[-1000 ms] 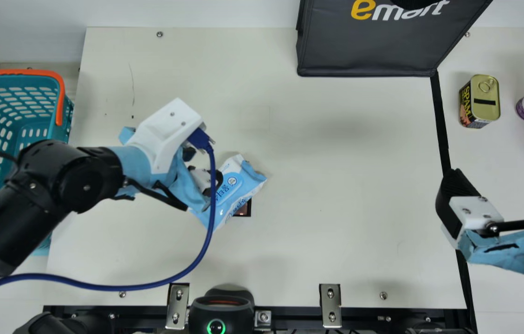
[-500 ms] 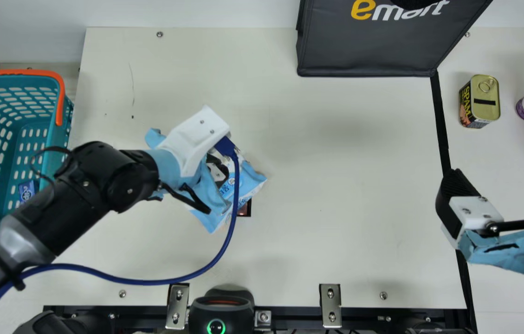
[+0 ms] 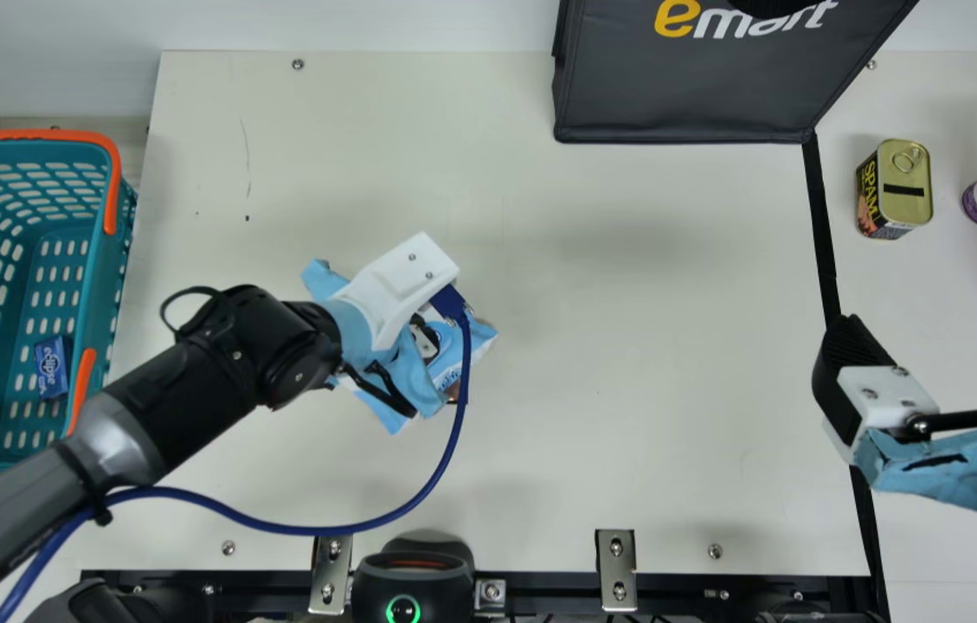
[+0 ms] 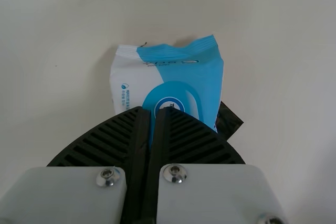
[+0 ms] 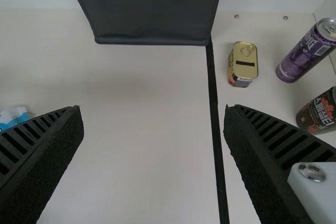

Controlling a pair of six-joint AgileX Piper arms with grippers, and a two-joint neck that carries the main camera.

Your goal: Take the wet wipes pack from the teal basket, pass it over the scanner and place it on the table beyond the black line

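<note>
Left wrist view: your left gripper is pressed together, well above the wet wipes pack on the table. Spread it wide before you go down — then hug the soft pack gently and lift straight up. Your right gripper is spread — keep it away.

The basket stands at the left, a small packet in it. Right of it, the wipes pack lies on the table, partly over a small panel. The scanner sits at the front edge, the bag at the back. Right of the line stands a tin, with two cans farther right.
</note>
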